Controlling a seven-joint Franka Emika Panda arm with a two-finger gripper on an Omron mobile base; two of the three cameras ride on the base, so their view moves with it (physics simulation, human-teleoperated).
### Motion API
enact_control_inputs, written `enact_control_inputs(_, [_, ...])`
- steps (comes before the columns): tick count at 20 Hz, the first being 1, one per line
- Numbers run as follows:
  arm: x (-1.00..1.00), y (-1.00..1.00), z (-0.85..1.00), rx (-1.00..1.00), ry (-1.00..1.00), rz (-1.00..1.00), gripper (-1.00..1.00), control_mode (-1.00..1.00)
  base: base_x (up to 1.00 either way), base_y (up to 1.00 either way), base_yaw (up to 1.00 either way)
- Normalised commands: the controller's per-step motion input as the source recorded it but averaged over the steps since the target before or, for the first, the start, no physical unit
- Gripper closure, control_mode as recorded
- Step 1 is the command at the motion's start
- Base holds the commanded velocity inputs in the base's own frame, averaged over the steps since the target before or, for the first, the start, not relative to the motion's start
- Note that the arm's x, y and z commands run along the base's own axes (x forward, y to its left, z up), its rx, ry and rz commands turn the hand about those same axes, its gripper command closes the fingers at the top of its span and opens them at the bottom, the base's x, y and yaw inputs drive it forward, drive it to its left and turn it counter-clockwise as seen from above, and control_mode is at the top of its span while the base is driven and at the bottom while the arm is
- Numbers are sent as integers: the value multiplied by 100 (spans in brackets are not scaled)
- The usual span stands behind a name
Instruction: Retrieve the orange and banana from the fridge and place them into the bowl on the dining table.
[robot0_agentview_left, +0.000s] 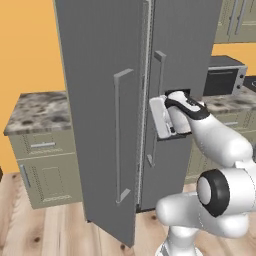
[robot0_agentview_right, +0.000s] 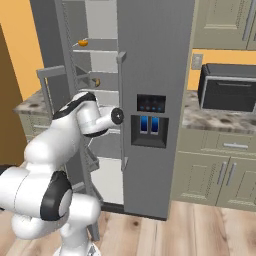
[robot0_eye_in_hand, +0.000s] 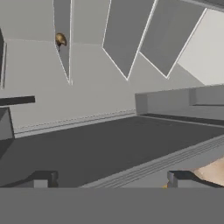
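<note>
A rendered home kitchen

A tall grey fridge (robot0_agentview_right: 150, 100) with bar handles and a blue-lit dispenser panel (robot0_agentview_right: 150, 124) stood between marbled stone counters (robot0_agentview_left: 37, 112) over olive-beige panelled cabinets (robot0_agentview_right: 220, 170). A dark microwave (robot0_agentview_right: 229, 94) sat on the counter, upper cabinets (robot0_agentview_right: 225, 22) hung against an orange wall (robot0_agentview_left: 27, 45), and the floor (robot0_agentview_left: 50, 230) was light wood planks.

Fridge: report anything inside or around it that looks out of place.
Nothing looks spilled or damaged. The fridge has its left door swung open, as the job needs. The orange sits on an upper shelf, the banana one shelf lower. The gripper is open, holding nothing.
</note>
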Motion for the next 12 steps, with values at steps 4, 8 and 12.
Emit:
enact_control_inputs(4, [29,43,-51,0,2,0,-100,-100,0,0,0])
enact_control_inputs(8, [-1,48,-21,1,0,0,-100,-100,0,0,0])
enact_control_inputs(12, [-73,64,0,3,-3,1,-100,-100,0,0,0])
